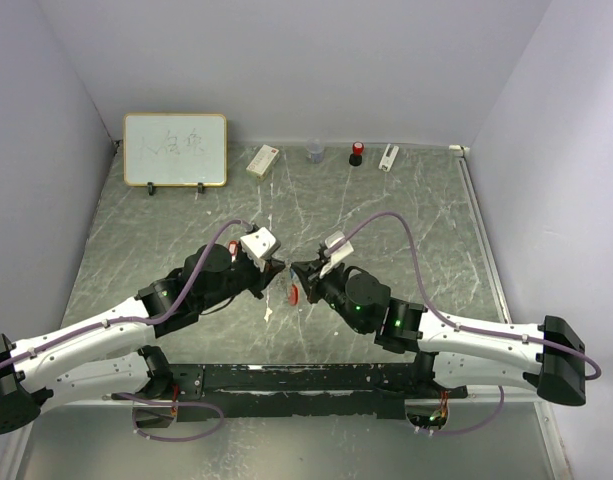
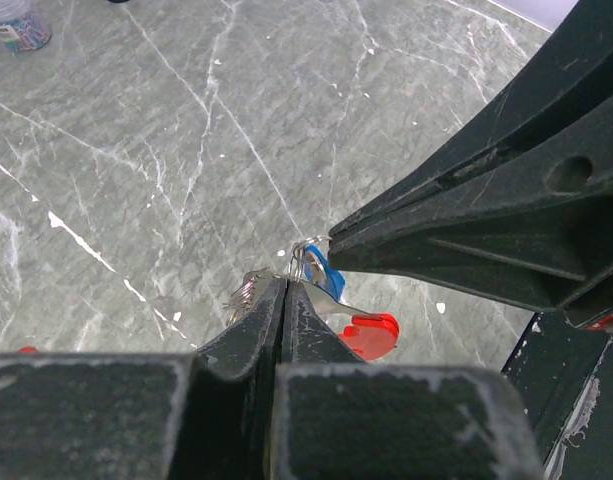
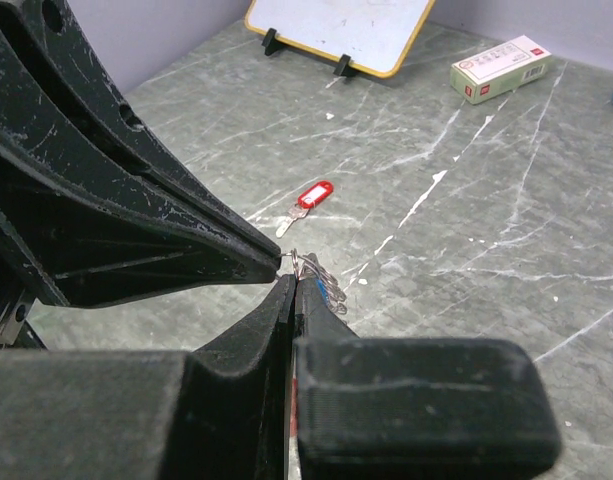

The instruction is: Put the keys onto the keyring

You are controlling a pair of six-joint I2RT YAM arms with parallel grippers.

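Left fingers (image 2: 251, 330) and right fingers (image 3: 271, 320) closed, tips nearly meeting.

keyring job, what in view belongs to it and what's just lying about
Job: keyring, blue key, red key, left gripper, right gripper.
Lying about: whiteboard, white box, clear jar, red-capped bottle.

Surface: table (image 1: 406, 220), dark green-grey stone pattern with white veins, walled on three sides.
Back left: whiteboard (image 1: 176, 150), wood-framed, propped upright on two small black feet, faint writing on it.
Back row, left to right: white-and-red carton (image 1: 262, 161) lying flat; small clear jar (image 1: 315, 151); red-capped bottle (image 1: 357, 153); slim white box (image 1: 388, 158).
Mid-table: red-headed key (image 3: 311, 196) lying flat, well apart from the back row.
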